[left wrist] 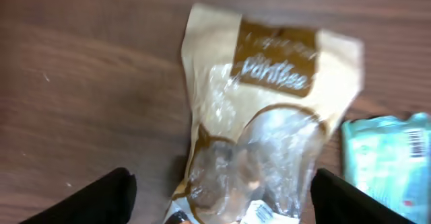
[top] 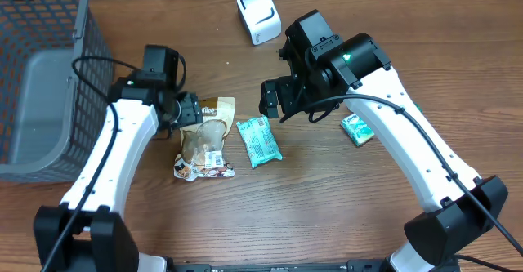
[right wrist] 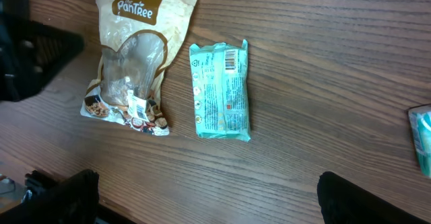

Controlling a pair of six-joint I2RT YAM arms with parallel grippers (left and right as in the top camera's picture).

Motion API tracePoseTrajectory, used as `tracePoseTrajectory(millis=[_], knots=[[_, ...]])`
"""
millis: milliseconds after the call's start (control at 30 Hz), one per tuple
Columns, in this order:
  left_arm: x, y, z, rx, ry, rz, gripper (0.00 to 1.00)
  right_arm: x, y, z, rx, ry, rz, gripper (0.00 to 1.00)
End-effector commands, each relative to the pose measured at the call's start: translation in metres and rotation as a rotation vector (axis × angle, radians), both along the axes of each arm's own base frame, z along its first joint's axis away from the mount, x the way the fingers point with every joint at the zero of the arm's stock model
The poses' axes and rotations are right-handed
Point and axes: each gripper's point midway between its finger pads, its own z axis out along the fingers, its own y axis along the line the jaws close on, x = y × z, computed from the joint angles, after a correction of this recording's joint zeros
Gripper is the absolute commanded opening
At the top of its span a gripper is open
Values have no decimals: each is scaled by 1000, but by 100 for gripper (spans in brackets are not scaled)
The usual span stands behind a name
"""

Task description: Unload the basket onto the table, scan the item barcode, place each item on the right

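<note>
Here, flat on worktop (top: 327,215) left of centre: snack pouch (top: 206,137), probably light, crinkly, slippery; best pinched at sealed top edge. Left pincer (left wrist: 219,200) released above it; right pincer (right wrist: 209,200) released, empty, near teal packet (right wrist: 221,89).

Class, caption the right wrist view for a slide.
Open right claw hovers over a tan-and-clear plastic snack pouch and a teal plastic packet, barcode up, lying apart on the brown wooden table.
</note>
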Motion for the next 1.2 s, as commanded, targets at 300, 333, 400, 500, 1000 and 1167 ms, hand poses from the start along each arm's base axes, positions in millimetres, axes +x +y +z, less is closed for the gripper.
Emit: tracePoseTrajectory(millis=[300,333,400,500,1000,1167], knots=[[12,47,30,101,-84,20,100,2,0,8,14,-22,-2,100],[11,54,29,110,-80,39,100,2,0,8,14,-22,-1,100],[9,63,29,114,-75,64,100,2,0,8,14,-22,-2,100],[7,74,29,116,-68,95,100,2,0,8,14,-22,-2,100],[2,81,27,115,-49,114,100,2,0,8,14,-22,-2,100],[2,81,27,115,-49,114,99,2,0,8,14,-22,-2,100]])
